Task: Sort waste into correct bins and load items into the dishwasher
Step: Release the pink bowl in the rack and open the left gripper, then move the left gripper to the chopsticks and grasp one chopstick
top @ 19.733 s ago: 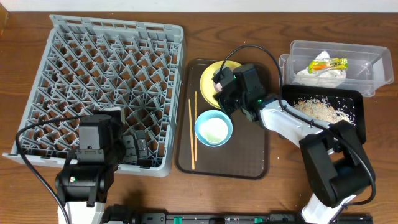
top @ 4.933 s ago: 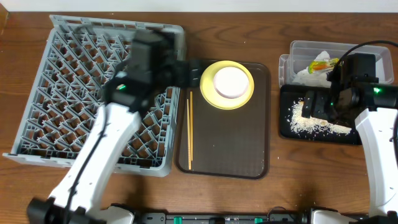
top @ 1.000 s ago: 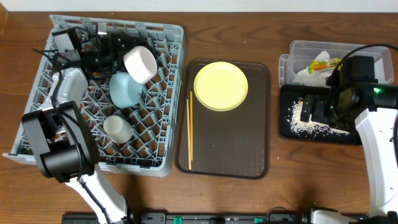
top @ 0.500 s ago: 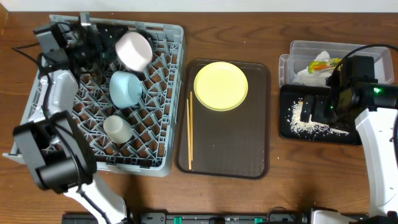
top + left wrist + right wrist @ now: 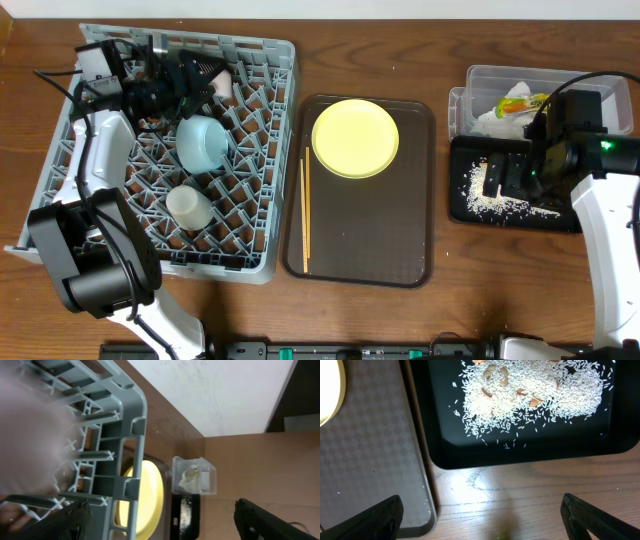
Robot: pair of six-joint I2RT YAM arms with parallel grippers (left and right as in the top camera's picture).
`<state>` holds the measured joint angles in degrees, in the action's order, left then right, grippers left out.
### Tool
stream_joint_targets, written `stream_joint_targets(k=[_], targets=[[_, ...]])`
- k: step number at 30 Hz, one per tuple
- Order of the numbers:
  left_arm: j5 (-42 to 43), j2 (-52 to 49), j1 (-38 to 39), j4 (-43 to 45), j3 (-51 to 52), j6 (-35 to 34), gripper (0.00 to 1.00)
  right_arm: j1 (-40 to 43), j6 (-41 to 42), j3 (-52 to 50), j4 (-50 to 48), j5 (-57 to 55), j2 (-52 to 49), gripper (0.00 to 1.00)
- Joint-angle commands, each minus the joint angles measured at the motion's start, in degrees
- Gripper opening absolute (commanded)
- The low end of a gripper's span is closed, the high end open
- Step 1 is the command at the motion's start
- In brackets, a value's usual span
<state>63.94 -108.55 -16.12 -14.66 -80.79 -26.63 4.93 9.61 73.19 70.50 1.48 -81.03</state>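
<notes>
**A:** Status, biggest first?

**B:** Dish rack (image 5: 255, 215), left on counter (image 5: 450, 300): mostly loaded. Brown tray (image 5: 370, 230): not cleared yet. Clear tub (image 5: 490, 80) has wrapper (image 5: 520, 103) + tissue (image 5: 490, 120). Black tray (image 5: 462, 205) has rice (image 5: 535, 390). Waste looks sorted.

**A:** Dishes?

**B:** Plate (image 5: 355, 138) on brown tray, unloaded. Light-blue bowl (image 5: 203, 142) in rack. White bowl (image 5: 224, 84) at far edge by left hand (image 5: 200, 72); fingers wide apart, bowl doesn't seem gripped, blurry tho. Cup (image 5: 187, 205) in. Chopsticks (image 5: 306, 215) on brown tray.

**A:** Right hand (image 5: 505, 178)?

**B:** Wide open, empty, over black tray.
</notes>
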Motion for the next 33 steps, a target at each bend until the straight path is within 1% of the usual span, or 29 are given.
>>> stream_joint_targets(k=[1,6,10,13,14,16,18,20,24,27,30,33], targets=[[-1.6,0.0,-0.2,-0.1,0.0,3.0,0.91,0.4,-0.5,0.9,0.0,-0.6,0.6,0.99],[-1.6,0.4,-0.2,-0.9,0.0,3.0,0.91,0.4,-0.5,0.9,0.0,-0.6,0.6,0.99],[-2.0,2.9,-0.1,-1.5,0.0,3.1,0.92,0.4,-0.5,0.9,0.0,-0.6,0.6,0.99],[-5.4,6.4,0.5,-3.8,0.0,4.1,0.93,0.4,-0.5,0.9,0.0,-0.6,0.6,0.99],[-7.7,7.9,1.1,-5.5,0.0,5.4,0.99,0.4,-0.5,0.9,0.0,-0.6,0.6,0.99],[-13.5,10.9,3.0,-9.5,0.0,8.1,0.99,0.4,-0.5,0.9,-0.2,-0.6,0.6,0.99],[-20.5,14.0,5.9,-14.4,0.0,11.0,0.99,0.4,-0.5,0.9,-0.4,-0.6,0.6,0.99],[-26.7,16.4,9.2,-18.8,0.0,12.4,0.99,0.4,-0.5,0.9,-0.5,-0.6,0.6,0.99],[-38.6,19.6,18.6,-28.4,0.0,12.7,1.00,0.4,-0.5,0.9,-0.6,-0.6,0.6,0.99],[-44.7,19.8,26.2,-34.7,0.0,12.6,1.00,0.4,-0.5,0.9,-0.7,-0.6,0.6,0.99],[-51.1,19.0,34.3,-38.8,0.1,10.4,1.00,0.3,-0.7,0.9,-0.8,-0.6,0.6,0.99],[-54.8,17.9,41.4,-40.1,0.3,7.3,1.00,0.3,-0.7,0.9,-0.8,-0.6,0.6,0.99]])
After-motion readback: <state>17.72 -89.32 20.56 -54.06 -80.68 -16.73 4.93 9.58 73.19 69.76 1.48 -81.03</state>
